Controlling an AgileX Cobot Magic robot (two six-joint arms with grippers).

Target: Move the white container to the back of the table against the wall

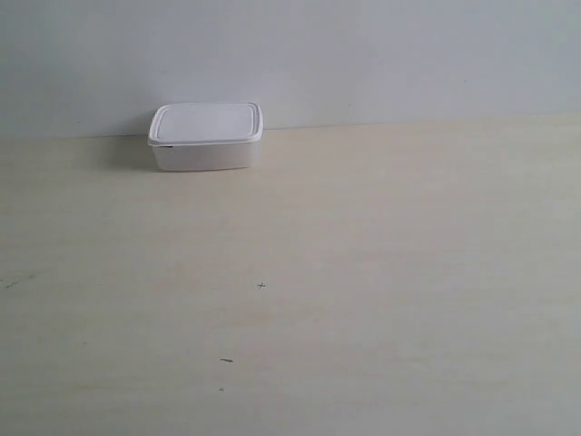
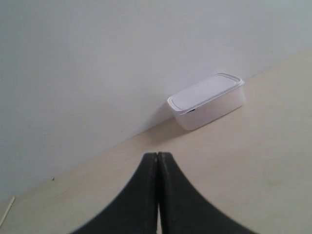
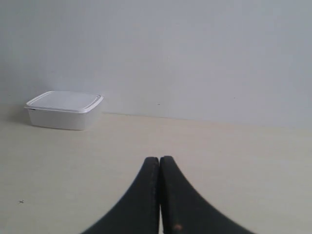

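Note:
The white container (image 1: 206,136) stands lidded at the back of the table (image 1: 363,272), its rear side at the foot of the wall (image 1: 363,54). No arm shows in the exterior view. In the left wrist view the container (image 2: 207,100) lies well beyond my left gripper (image 2: 157,155), whose black fingers are pressed together with nothing between them. In the right wrist view the container (image 3: 64,109) sits far off to one side of my right gripper (image 3: 159,159), which is likewise shut and empty.
A few tiny dark marks dot the pale tabletop, one a small cross (image 1: 261,286), another a short dash (image 1: 226,361). The wall runs along the whole back edge of the table.

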